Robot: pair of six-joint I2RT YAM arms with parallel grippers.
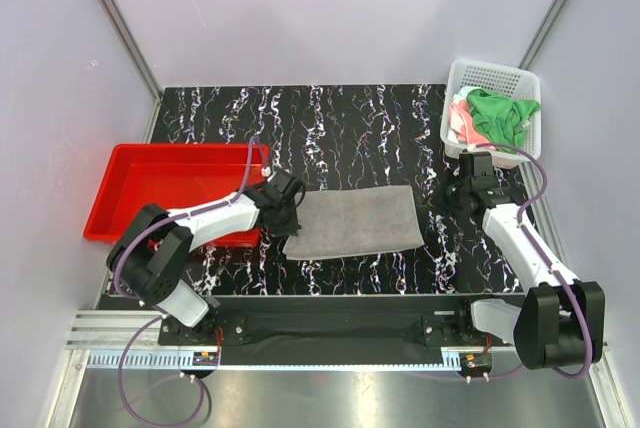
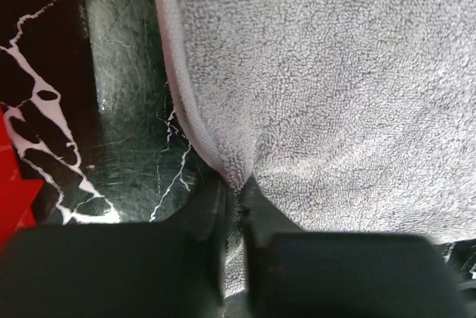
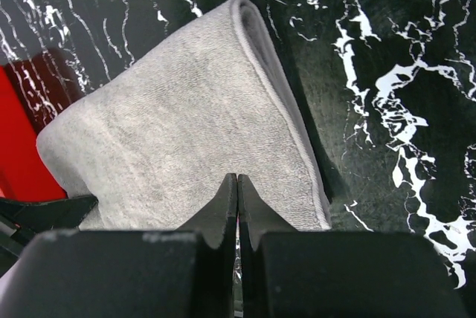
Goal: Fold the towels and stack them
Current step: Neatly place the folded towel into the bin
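Well, the grey towel (image 1: 355,220) lay flat in the middle of the frame on the black marbled table (image 1: 350,133), and from the right wrist view it looked already doubled over once, with a rounded fold along one edge. The left gripper (image 2: 236,188) was at the towel's left edge, its jaws pinched on a thin ridge of the hem. The right gripper (image 3: 237,180) sat just off the towel's right edge, jaws pressed together on nothing I could see.

The bright green towel (image 1: 500,113) and the salmon-pink towel (image 1: 462,123) were heaped in the white basket (image 1: 497,69) at the upper right; I could not pick out a mint one.

What worried me was that small bite. With so little cloth between the jaws, I judged it could slip out on a lift, or catch only the upper layer and peel the fold open. With just one side held, a pull across would likely drag and bunch the towel rather than fold it squarely. The red tray (image 1: 130,173) at the left was also close beside the left arm, so a wide swing might knock it.
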